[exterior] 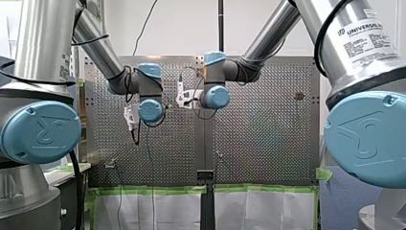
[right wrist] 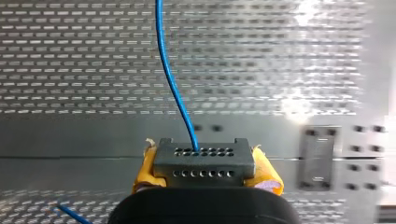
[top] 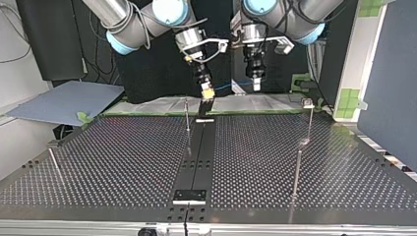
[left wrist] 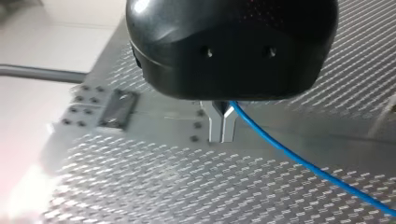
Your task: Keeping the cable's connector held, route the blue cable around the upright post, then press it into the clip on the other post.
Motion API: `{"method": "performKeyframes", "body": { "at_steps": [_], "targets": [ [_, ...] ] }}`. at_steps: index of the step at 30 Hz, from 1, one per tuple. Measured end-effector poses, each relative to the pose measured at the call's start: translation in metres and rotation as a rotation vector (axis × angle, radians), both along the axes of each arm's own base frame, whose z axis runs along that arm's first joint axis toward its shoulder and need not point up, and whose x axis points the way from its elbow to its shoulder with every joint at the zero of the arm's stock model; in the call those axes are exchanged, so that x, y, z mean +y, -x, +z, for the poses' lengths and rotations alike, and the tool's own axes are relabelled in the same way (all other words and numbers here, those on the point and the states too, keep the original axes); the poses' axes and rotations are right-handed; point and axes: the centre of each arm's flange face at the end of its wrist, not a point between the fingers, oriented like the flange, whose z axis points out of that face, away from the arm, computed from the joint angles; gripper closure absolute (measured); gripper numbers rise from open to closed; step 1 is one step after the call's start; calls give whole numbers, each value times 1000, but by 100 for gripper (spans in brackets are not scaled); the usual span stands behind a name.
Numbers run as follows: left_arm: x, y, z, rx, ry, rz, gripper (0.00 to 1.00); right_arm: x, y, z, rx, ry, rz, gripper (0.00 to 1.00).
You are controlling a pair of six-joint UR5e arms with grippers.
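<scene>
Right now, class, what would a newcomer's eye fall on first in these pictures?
The blue cable, bright against the perforated table, leaves the holed connector clamped in my right gripper's yellow pads. My left gripper's metal fingers pinch it too. In the top view, thin upright posts stand on the table.

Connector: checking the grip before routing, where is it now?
Right wrist view: the connector sits clamped between my right gripper's yellow pads, the blue cable running out ahead of it, held above the middle strip.
</scene>
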Motion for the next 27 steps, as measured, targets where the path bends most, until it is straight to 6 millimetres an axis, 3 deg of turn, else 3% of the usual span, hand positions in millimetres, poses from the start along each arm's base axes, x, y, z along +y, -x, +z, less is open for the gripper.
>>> {"method": "performKeyframes", "body": {
  "at_steps": [6,14,27],
  "targets": [
    [16,-15,31,-26,6,8,100,-3,-4,46,-35,30,12,100],
    [35,-33,74,-70,25,8,100,-10,-14,78,-52,46,54,100],
    [85,-56,176,-199,89,115,100,-31,-30,143,-145,95,96,100]
  ]
}}
